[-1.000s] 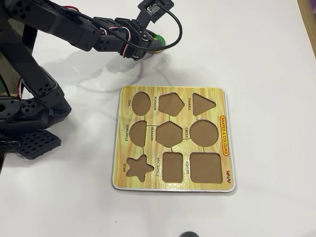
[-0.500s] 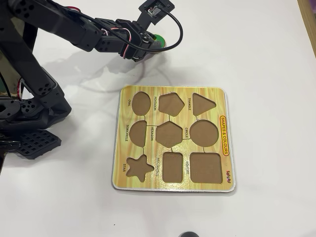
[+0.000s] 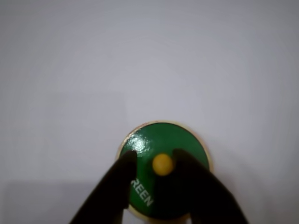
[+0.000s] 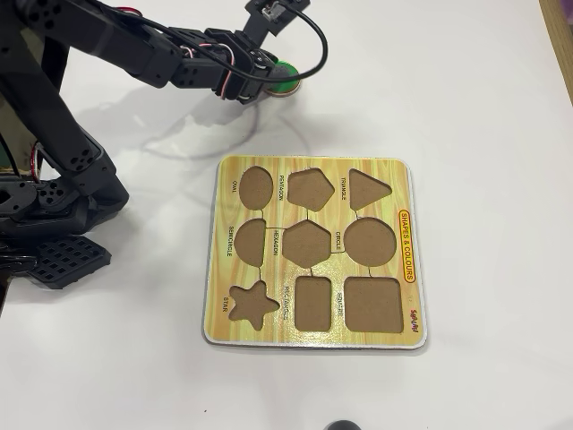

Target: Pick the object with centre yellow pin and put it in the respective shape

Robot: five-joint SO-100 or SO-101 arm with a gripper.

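Wrist view: fingers [image 3: 154,161] narrow, straddling the yellow knob [image 3: 162,164] of the green disc [image 3: 161,140]; contact cannot be determined. Overhead view: disc [image 4: 286,75] lies on the bench [image 4: 466,107], at 11 o'clock from the board [image 4: 313,251], well apart from the circle cut-out [image 4: 371,241].

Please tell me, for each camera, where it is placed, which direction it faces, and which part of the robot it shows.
Wrist view: rides on the arm, looks down at the green disc on the white table; the two dark fingers flank its yellow knob.
Overhead view: fixed above, looks down on the puzzle board, with the black arm at upper left.
Shared: the green disc and the gripper.
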